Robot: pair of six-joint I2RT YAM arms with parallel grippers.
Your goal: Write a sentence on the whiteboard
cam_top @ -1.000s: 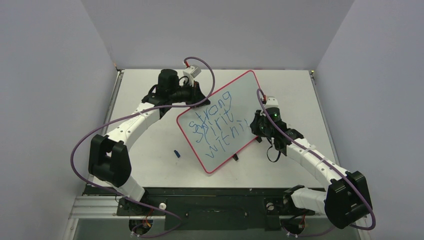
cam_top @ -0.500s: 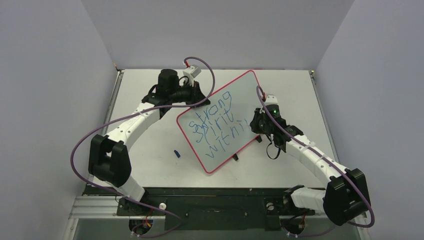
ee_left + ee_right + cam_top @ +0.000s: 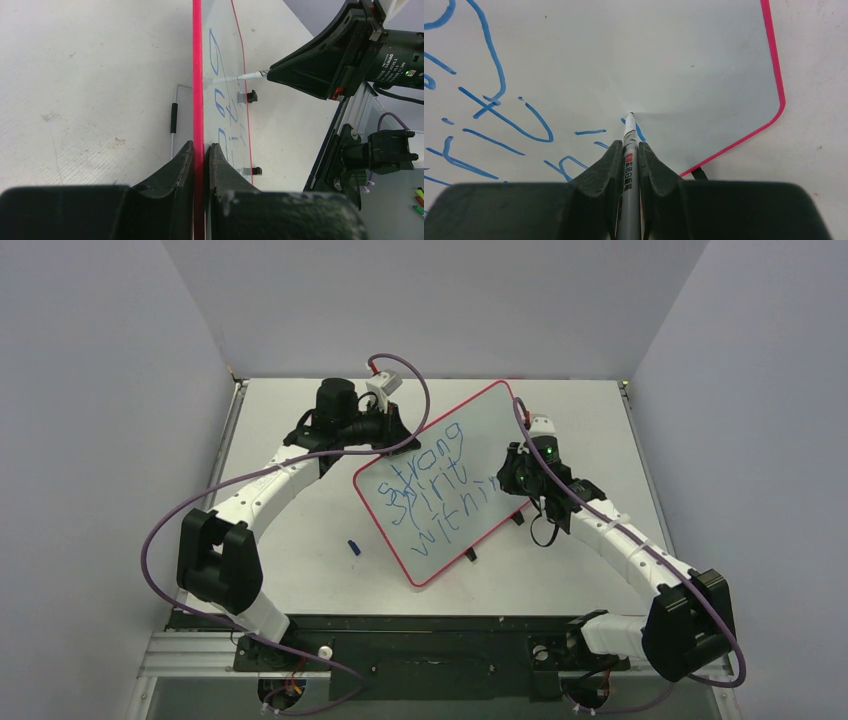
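- Top external: whiteboard [image 3: 485,420] tilted at centre, blue sentence [image 3: 430,490] across it.
- My left gripper [image 3: 201,148] pinches its ten o'clock edge.
- My right gripper [image 3: 630,148] clamps the marker [image 3: 628,170], tip touching at three o'clock.

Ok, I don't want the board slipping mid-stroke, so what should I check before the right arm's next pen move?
1. Left hand clamped on the whiteboard rim: ok.
2. Right hand shut on the marker: ok.
3. Marker tip touching the board: ok, seen in both wrist views.
4. Bare board between the tip and the pink rim: ok.
5. The sentence complete: cannot tell; the right hand covers its end in the top view.
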